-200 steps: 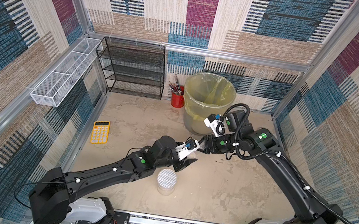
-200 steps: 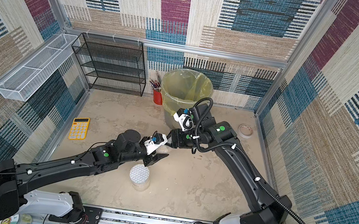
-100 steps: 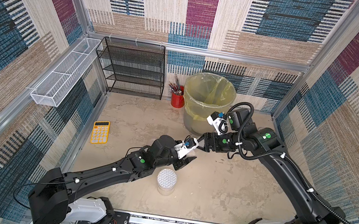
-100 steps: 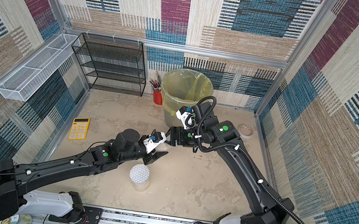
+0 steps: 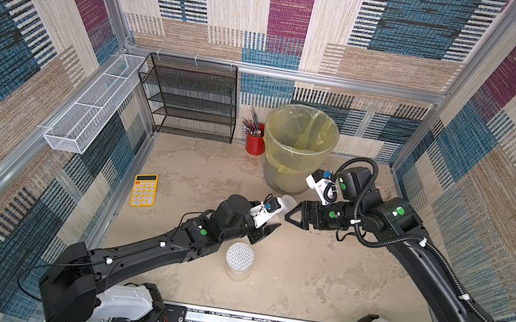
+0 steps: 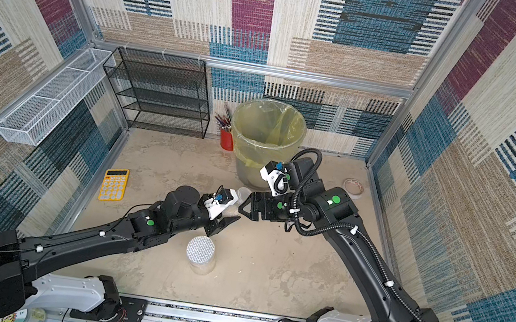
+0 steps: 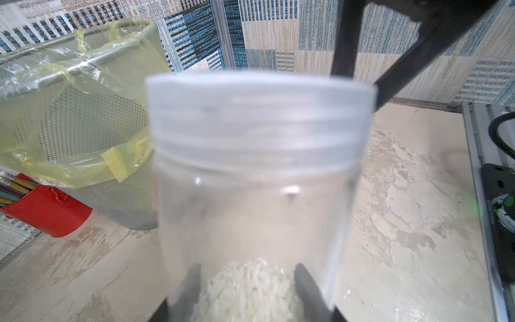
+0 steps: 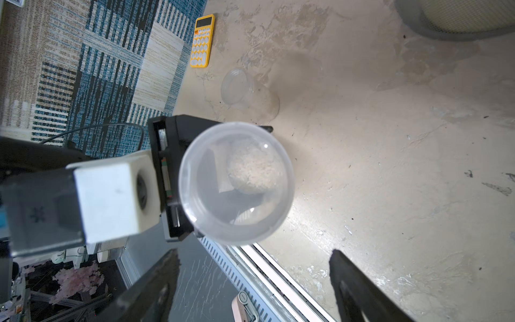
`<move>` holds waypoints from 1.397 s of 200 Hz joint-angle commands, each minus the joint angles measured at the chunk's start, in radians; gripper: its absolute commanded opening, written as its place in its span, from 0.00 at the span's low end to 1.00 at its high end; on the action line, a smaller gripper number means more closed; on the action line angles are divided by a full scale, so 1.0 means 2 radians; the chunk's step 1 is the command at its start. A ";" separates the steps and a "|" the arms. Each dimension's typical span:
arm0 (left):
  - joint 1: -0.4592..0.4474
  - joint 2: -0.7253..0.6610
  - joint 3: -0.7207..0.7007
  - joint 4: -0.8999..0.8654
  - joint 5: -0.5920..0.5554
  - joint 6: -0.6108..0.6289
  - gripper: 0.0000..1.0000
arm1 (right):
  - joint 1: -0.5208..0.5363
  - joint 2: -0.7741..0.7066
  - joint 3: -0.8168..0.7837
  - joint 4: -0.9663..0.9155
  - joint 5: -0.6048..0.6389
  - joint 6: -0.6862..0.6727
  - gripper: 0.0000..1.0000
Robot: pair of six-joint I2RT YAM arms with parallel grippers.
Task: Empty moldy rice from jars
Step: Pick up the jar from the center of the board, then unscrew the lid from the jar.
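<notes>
My left gripper (image 5: 273,228) (image 7: 246,276) is shut on the base of a clear jar (image 5: 288,202) (image 7: 256,172). The clear lid (image 8: 237,181) is on this jar and faces my right gripper (image 5: 291,217) (image 8: 253,252). That gripper stands open just short of the lid, touching nothing. A small clump of moldy rice (image 7: 250,287) (image 8: 252,167) lies at the jar's bottom. A second jar with a white grid lid (image 5: 240,255) (image 6: 200,249) stands on the floor near the left arm. A third clear jar (image 8: 245,90) stands near the calculator; the left arm hides it in both top views.
The mesh bin with a yellow bag (image 5: 298,147) (image 7: 78,111) stands behind the grippers, with a red pencil cup (image 5: 255,143) beside it. A yellow calculator (image 5: 144,190) lies at the left. A black wire rack (image 5: 188,99) is at the back and a tape roll (image 6: 354,187) at the right wall.
My right gripper has opened and drawn back a little from the jar's lid. The left gripper still holds the jar in about the same place.
</notes>
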 commanded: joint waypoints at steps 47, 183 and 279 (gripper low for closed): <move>0.000 -0.009 -0.001 -0.005 -0.023 0.023 0.21 | -0.015 0.017 0.058 -0.047 0.040 0.046 0.85; 0.000 -0.008 -0.012 0.007 -0.060 0.053 0.20 | -0.038 0.161 0.194 -0.106 -0.061 0.096 0.82; -0.002 -0.003 -0.020 0.020 -0.059 0.043 0.19 | -0.018 0.197 0.216 -0.122 -0.042 0.070 0.76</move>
